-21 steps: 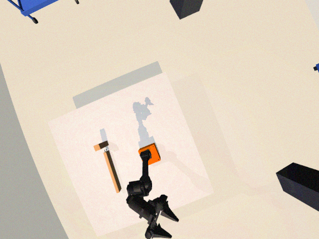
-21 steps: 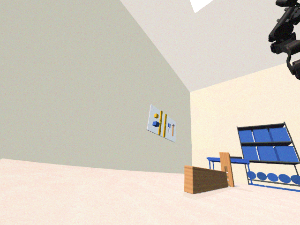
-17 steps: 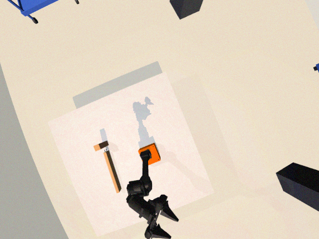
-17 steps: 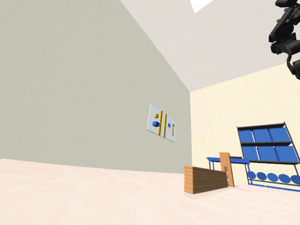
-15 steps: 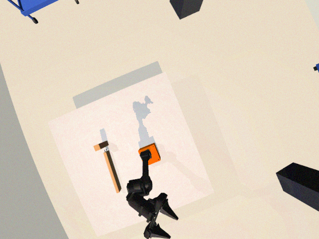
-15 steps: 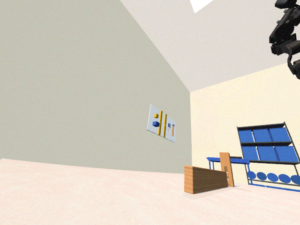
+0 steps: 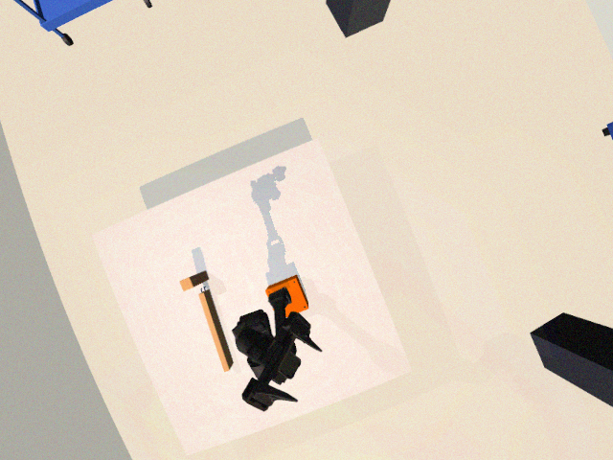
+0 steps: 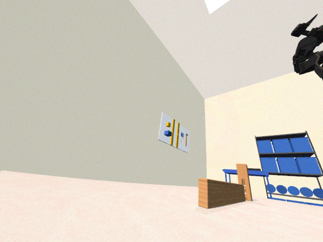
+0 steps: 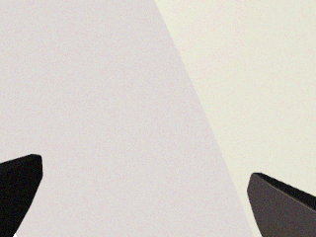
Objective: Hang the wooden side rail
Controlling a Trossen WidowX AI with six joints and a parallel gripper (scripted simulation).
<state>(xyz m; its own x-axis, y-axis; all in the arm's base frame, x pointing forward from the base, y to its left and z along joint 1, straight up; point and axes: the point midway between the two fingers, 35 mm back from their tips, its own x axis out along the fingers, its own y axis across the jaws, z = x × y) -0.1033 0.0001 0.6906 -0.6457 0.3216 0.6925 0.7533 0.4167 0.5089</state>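
The wooden side rail [image 7: 214, 329] [image 8: 225, 193] lies low along the table, one end toward the headboard post. The headboard post [image 7: 199, 278] [image 8: 242, 171] stands upright, its slot [image 8: 243, 181] partly visible above the rail's end. Small steel hooks [image 7: 203, 288] show between the rail's end and the post; whether they touch the pins I cannot tell. My gripper [image 7: 308, 375] [image 9: 148, 176] is wide open and empty, high above the table and to the right of the rail in the top view. The wrist view shows only walls or ceiling between the fingers.
The arm's orange base plate [image 7: 298, 298] sits on the pale table [image 7: 148, 297], right of the post and rail. The arm rises from it and leans toward the table's near edge. A tool board [image 8: 162, 130] hangs on the wall, and blue shelving stands in the background.
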